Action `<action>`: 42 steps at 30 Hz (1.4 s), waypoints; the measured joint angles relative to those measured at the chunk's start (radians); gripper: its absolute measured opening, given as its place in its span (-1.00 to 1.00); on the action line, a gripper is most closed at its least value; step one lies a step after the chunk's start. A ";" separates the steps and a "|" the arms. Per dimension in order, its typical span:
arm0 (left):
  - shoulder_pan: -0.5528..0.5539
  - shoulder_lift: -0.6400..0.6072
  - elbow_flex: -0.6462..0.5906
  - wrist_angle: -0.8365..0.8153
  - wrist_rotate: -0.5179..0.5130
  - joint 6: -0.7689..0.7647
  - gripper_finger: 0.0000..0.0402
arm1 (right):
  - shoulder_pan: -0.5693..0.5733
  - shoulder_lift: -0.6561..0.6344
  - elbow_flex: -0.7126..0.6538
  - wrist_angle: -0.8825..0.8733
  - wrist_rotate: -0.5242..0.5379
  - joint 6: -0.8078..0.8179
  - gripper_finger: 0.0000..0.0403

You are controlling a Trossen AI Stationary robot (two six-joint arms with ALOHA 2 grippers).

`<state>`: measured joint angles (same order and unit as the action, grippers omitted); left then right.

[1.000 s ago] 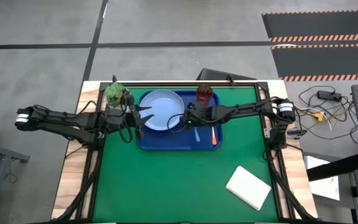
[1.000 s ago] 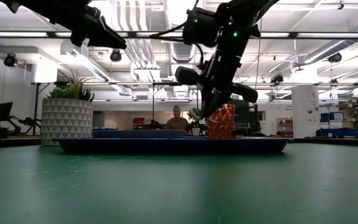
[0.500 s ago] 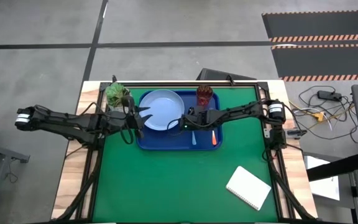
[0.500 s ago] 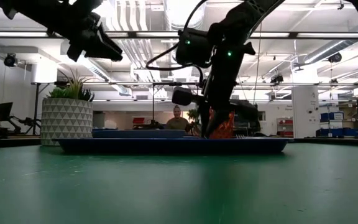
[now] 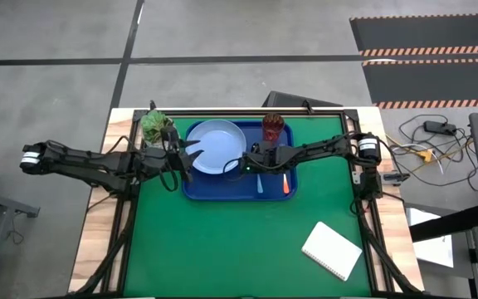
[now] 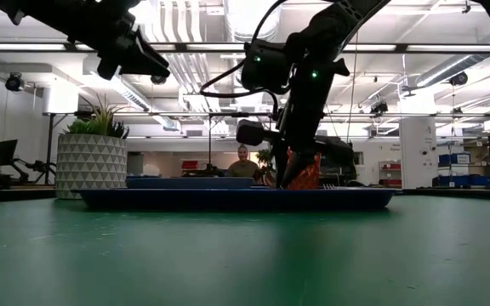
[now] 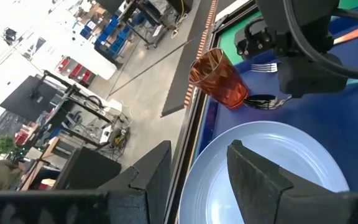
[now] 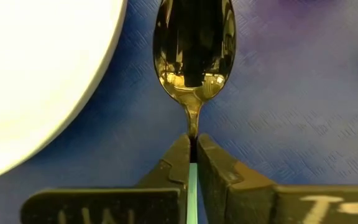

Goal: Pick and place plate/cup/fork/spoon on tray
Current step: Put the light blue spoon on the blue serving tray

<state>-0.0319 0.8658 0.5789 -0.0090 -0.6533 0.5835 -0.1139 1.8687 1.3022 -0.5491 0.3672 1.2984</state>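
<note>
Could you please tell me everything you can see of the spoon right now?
The spoon has a shiny, mirror-like metal bowl, a thin metal neck and a slim light-blue handle. It lies over the dark-blue tray, beside the pale plate. The right end effector is shut on it where neck meets handle. Whether the bowl rests on the tray floor cannot be told.

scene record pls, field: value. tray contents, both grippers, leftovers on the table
tray: dark blue, at the table's far edge
plate: on the tray's left part
cup: upright at the tray's far right corner
fork: lying on the tray's right side
spoon: on the tray floor between plate and fork, neck pinched by right gripper
left gripper: open, empty, above the plate's left edge
off tray: plant pot, notepad
</note>
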 joint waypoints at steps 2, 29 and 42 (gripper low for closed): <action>0.000 0.000 0.000 0.000 0.000 0.000 -0.32 | 0.000 0.000 0.000 0.000 0.000 0.000 -0.94; 0.000 0.000 -0.006 0.000 0.001 0.000 -0.32 | -0.022 -0.002 0.005 0.026 0.086 -0.157 -0.79; 0.000 0.000 -0.010 0.000 0.004 0.000 -0.32 | -0.048 0.079 0.002 0.165 0.109 -0.256 -0.96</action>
<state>-0.0319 0.8654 0.5688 -0.0088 -0.6495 0.5835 -0.1623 1.9481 1.3042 -0.3838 0.4764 1.0425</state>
